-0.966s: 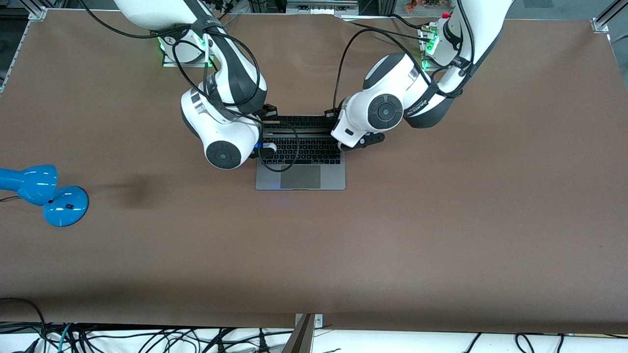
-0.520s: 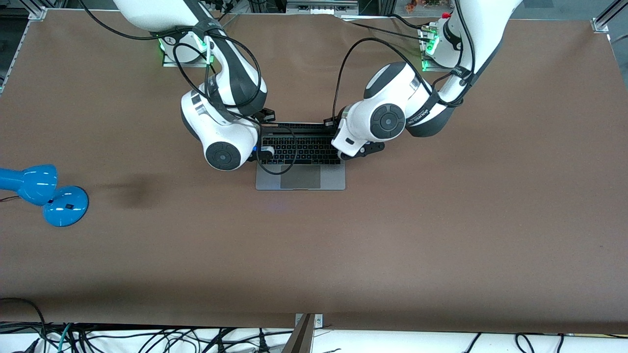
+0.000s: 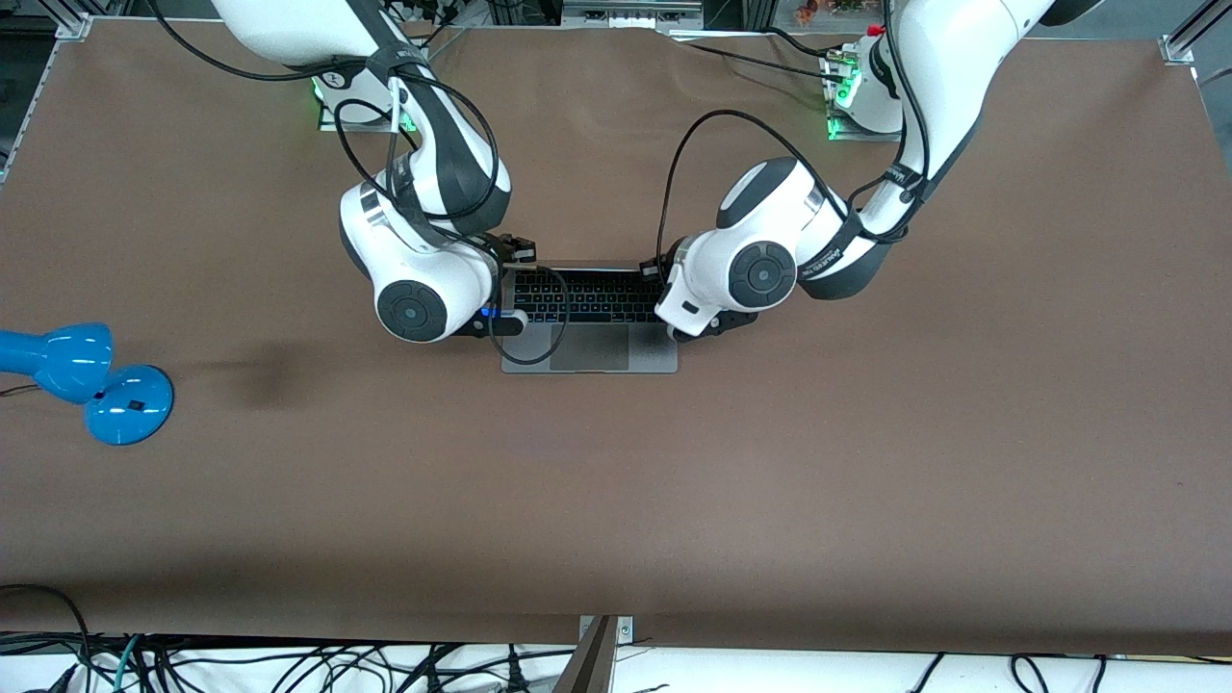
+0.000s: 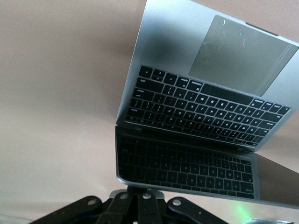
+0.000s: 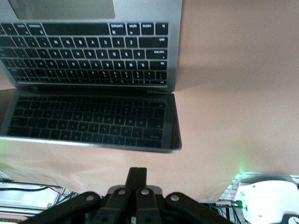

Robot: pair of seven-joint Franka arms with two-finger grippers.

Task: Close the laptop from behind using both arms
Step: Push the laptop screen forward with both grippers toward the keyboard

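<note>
On the wide brown table (image 3: 866, 462), near its middle between the arms' bases, one slim space-grey metal laptop (image 3: 589, 348) is found, its lid pushed partly down. Two white jointed arms are counted: the left gripper (image 4: 140, 198) is pressed shut-fingered against the lid's edge, and the right gripper (image 5: 137, 179) is held pinched together just beside the lid's other corner. A twisted hinge could be caused by uneven pushing; a slammed screen by a fingertip slipping off. One blue desk lamp (image 3: 87, 380) is seen well apart.
</note>
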